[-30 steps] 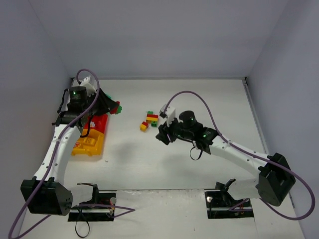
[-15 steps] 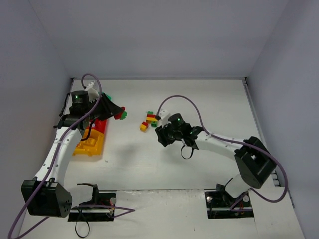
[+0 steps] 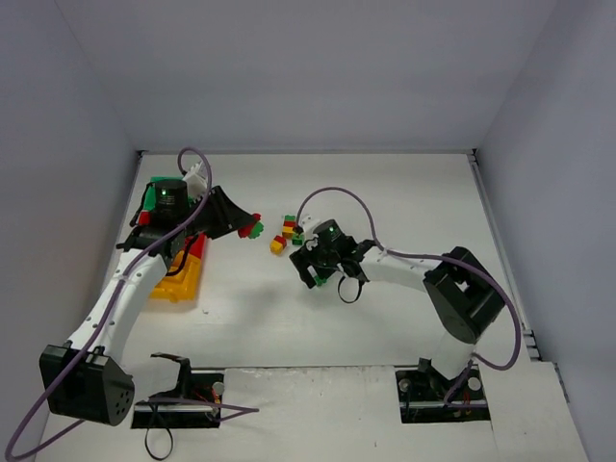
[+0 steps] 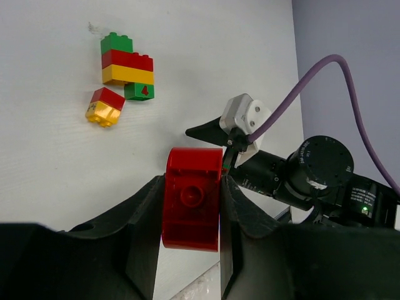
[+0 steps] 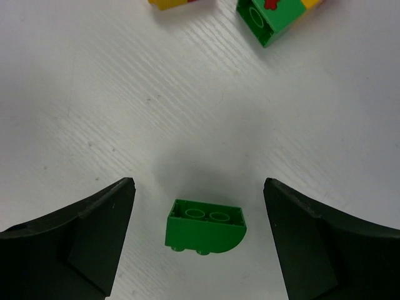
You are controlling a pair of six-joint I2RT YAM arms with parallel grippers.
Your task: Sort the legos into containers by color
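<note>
My left gripper [image 4: 192,184] is shut on a red lego [image 4: 191,215]; in the top view this gripper [image 3: 248,227] hangs right of the containers and left of the lego pile [image 3: 289,231]. The pile holds a green, red and yellow stack [image 4: 127,65] and a small red-on-yellow pair [image 4: 105,106]. My right gripper [image 5: 197,187] stands open just below the pile. A green lego [image 5: 205,226] with one rounded corner lies on the table between its fingers [image 5: 87,240], touching neither. The green bin [image 3: 154,196], red bin [image 3: 196,246] and yellow bin [image 3: 176,280] stand at the left.
Another green lego with a red mark [image 5: 275,15] and a yellow one [image 5: 172,3] lie just beyond the right gripper. The right arm's wrist and purple cable [image 4: 312,175] lie close in front of the left gripper. Grey walls [image 3: 308,77] close in the table.
My right gripper has come down to just below the pile and opened, leaving the green lego on the table. My left arm has swung right, away from the bins, with the red lego.
</note>
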